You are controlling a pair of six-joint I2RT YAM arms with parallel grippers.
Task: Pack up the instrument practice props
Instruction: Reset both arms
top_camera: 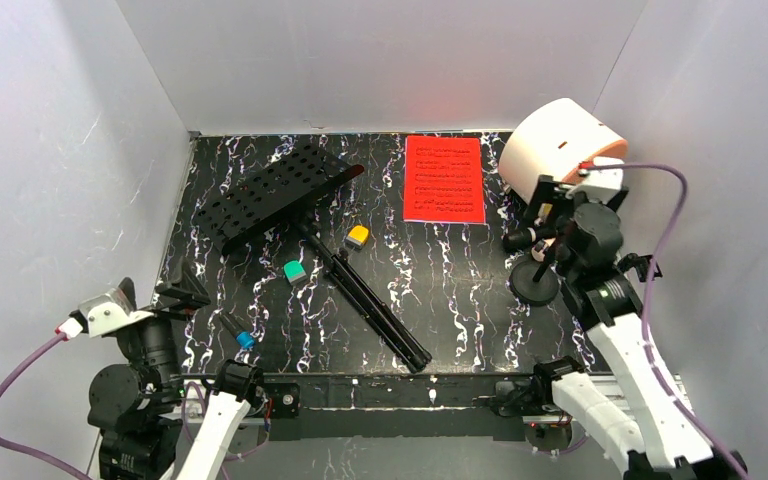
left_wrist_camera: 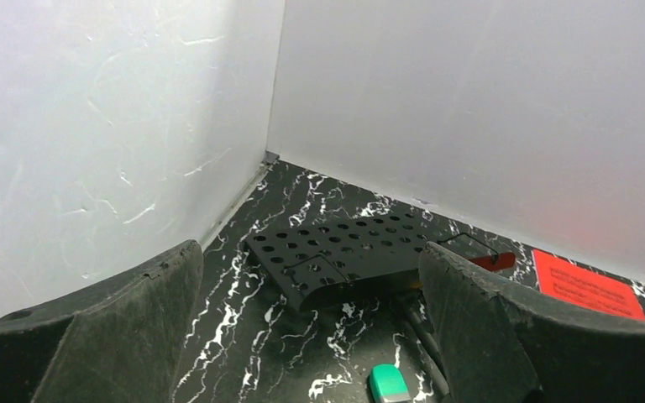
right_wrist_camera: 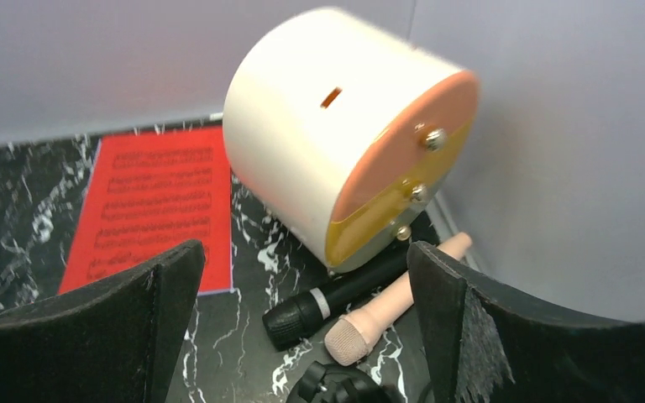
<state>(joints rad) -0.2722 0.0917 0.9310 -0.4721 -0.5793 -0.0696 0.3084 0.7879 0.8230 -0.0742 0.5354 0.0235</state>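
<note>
The black perforated music rack [top_camera: 270,190] lies flat at the back left, its folded tripod pole [top_camera: 370,300] running toward the front; the left wrist view shows the rack [left_wrist_camera: 369,243] ahead. A red music sheet [top_camera: 444,178] lies at the back centre. By the big white cylinder, the black microphone [right_wrist_camera: 336,298] and the beige-headed microphone [right_wrist_camera: 386,312] lie side by side on the table. A black round base [top_camera: 534,285] stands just in front of them. My right gripper [right_wrist_camera: 306,277] hovers open above the microphones, holding nothing. My left gripper [top_camera: 182,298] is open and empty at the front left.
The big white cylinder [top_camera: 558,145] with an orange face sits in the back right corner, touching the microphones. Small orange [top_camera: 357,236], teal [top_camera: 294,271] and blue [top_camera: 244,338] pieces lie near the tripod pole. White walls close in the left, back and right sides.
</note>
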